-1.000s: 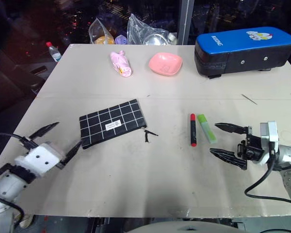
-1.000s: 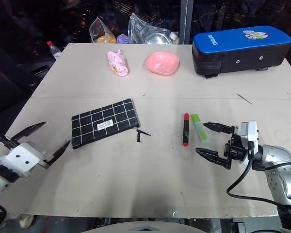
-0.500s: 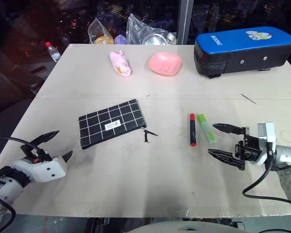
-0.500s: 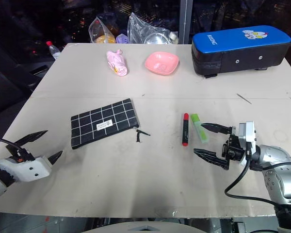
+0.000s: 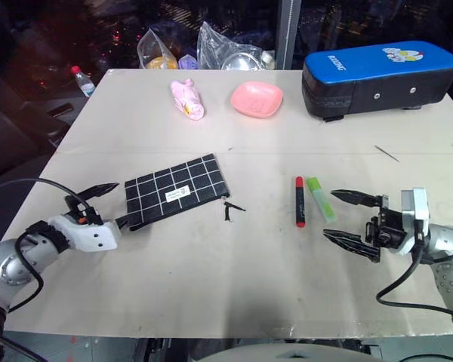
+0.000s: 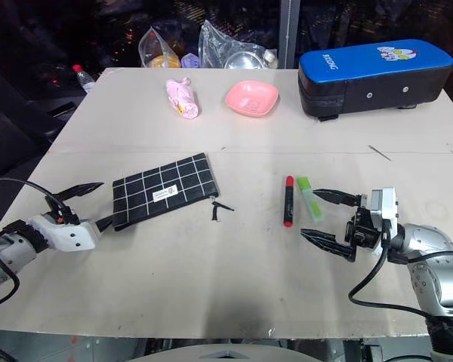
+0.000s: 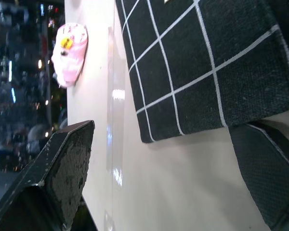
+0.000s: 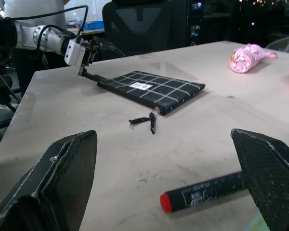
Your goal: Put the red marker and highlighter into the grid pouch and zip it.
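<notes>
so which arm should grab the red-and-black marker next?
Right. The right gripper is open just beside the slim red-and-black marker and green highlighter; the left gripper is open at the black grid fabric pouch.

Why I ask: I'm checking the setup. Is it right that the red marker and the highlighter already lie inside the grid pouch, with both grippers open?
Not quite. The red marker and highlighter lie on the table, apart from the grid pouch, as the left eye view shows. The left gripper and right gripper are indeed open.

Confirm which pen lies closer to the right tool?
The green highlighter. It lies between the red marker and the right tool, just off the upper fingertip.
</notes>
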Robot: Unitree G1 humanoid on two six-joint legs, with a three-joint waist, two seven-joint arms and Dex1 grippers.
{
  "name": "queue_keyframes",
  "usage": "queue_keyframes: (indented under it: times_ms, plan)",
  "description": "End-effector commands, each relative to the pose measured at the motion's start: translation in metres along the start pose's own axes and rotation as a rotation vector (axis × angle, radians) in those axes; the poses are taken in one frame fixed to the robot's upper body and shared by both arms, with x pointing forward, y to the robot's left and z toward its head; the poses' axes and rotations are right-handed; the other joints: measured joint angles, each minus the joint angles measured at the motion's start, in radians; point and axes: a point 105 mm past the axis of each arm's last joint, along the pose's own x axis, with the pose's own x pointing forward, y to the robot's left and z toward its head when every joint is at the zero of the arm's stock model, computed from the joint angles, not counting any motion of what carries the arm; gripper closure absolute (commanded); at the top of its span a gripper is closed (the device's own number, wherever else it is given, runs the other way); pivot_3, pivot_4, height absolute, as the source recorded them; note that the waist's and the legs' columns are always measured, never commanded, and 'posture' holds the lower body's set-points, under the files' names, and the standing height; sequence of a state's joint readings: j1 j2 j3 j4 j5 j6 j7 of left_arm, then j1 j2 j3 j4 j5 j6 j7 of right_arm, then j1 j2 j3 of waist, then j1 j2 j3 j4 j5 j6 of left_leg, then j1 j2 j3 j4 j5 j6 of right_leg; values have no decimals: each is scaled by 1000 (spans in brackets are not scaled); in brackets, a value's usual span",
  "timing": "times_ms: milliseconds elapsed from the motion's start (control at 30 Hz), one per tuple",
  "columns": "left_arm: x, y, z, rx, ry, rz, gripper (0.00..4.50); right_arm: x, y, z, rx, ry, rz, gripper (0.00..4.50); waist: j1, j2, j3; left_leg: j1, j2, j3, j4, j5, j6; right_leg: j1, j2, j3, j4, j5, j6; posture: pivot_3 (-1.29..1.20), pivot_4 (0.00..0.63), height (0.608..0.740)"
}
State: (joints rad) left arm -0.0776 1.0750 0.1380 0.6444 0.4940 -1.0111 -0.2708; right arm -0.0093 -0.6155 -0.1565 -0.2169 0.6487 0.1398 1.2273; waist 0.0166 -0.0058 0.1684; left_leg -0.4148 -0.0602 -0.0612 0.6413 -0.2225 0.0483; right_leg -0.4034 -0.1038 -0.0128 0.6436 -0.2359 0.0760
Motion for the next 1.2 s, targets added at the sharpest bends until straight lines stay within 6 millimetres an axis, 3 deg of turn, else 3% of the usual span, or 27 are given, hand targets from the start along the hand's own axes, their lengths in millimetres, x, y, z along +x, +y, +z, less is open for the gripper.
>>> queue_keyframes:
  times_ms: [33, 400, 733, 967, 1200]
  plan:
    - [-1, -13, 7, 16, -70, -76, 20, -2, 0, 10, -48, -17, -3, 0, -1, 0, 0, 0, 0, 1, 0, 0, 0, 0, 0, 0, 0, 0, 0, 0, 150, 726]
    - [-13, -11, 13, -18, -120, -42, 20, -5, -1, 9, -45, -8, -5, 0, -5, 0, 0, 0, -1, 1, 0, 0, 0, 0, 0, 1, 0, 0, 0, 0, 150, 726]
    - [-29, -33, 17, -14, -82, -73, 20, -4, -5, 11, -46, 4, 24, 0, -9, 0, 0, 1, 0, 2, 0, 0, 0, 0, 0, 2, 1, 0, 0, 0, 150, 726]
    - [-1, -32, 27, 27, -97, -28, 20, -1, -10, 14, -57, 5, 37, 0, 6, 8, -5, 1, 0, 2, 0, 0, 0, 0, 0, 1, 2, 0, 0, 0, 150, 726]
    - [34, -23, 42, 42, -171, 20, 20, 0, -8, 18, -67, 5, 34, 0, 62, 15, -8, 1, -1, 2, 9, 1, 0, 4, -1, -7, 11, 0, 1, 0, 150, 726]
